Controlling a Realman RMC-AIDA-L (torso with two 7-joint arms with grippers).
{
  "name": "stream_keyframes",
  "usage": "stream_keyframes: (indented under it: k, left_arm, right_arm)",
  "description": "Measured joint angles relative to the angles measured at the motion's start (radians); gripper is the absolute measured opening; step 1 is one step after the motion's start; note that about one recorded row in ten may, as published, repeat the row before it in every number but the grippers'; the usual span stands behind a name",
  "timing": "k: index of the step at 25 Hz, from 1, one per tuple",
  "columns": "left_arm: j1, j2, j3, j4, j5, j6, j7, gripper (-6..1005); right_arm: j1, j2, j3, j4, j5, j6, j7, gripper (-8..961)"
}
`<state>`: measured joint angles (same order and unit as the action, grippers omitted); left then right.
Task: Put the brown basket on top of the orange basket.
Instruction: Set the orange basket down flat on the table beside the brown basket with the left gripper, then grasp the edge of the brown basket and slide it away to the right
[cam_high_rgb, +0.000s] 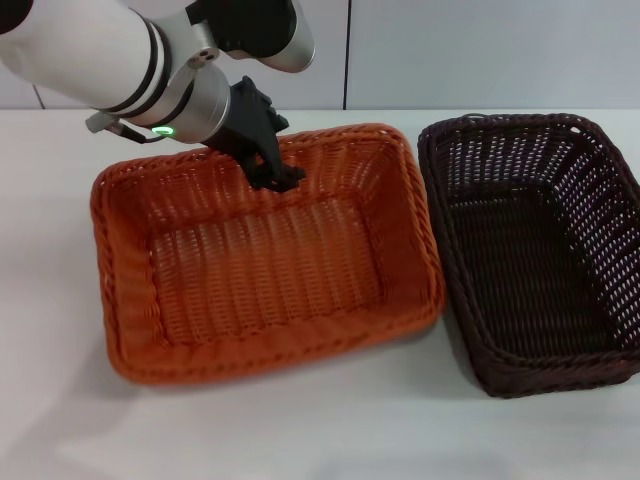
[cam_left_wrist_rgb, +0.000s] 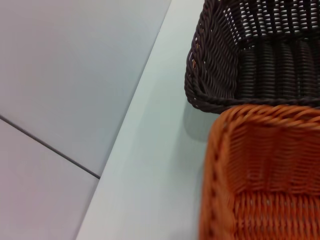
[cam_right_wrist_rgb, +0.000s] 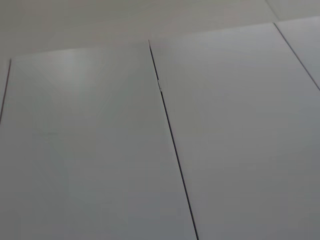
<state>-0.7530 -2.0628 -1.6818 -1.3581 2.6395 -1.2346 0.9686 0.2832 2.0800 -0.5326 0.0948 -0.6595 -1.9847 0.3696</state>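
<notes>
The orange basket (cam_high_rgb: 268, 362) stands on the white table, left of centre in the head view. The brown basket (cam_high_rgb: 545, 372) sits just to its right, side by side and almost touching, both upright and with nothing in them. My left gripper (cam_high_rgb: 272, 172) reaches down at the orange basket's far rim, near that rim's middle. The left wrist view shows a corner of the orange basket (cam_left_wrist_rgb: 220, 165) with the brown basket (cam_left_wrist_rgb: 212, 75) beyond it. My right gripper is out of view; its wrist camera sees only wall panels.
The white table (cam_high_rgb: 300, 435) has bare surface in front of both baskets and to the left. A grey panelled wall (cam_high_rgb: 450, 50) runs along the table's far edge, close behind the baskets.
</notes>
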Motion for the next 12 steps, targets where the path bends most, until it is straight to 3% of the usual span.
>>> stream_keyframes:
  k: [6, 7, 9, 12]
  left_arm:
    - [0.0, -0.001, 0.003, -0.033, 0.008, 0.015, -0.003, 691]
    - [0.004, -0.002, 0.001, -0.05, 0.021, 0.022, -0.013, 705]
    - [0.029, -0.002, 0.003, -0.099, 0.072, 0.065, -0.067, 733]
    - [0.148, -0.003, 0.04, -0.226, 0.184, 0.271, -0.219, 774]
  right_arm:
    - [-0.002, 0.0, 0.007, 0.0, 0.002, 0.0, 0.0, 813]
    - [-0.002, 0.001, 0.01, 0.0, 0.005, 0.0, -0.001, 813]
    - [-0.002, 0.001, 0.015, 0.001, 0.013, 0.005, -0.005, 812]
    - [-0.003, 0.001, 0.02, 0.002, 0.016, 0.013, -0.006, 812]
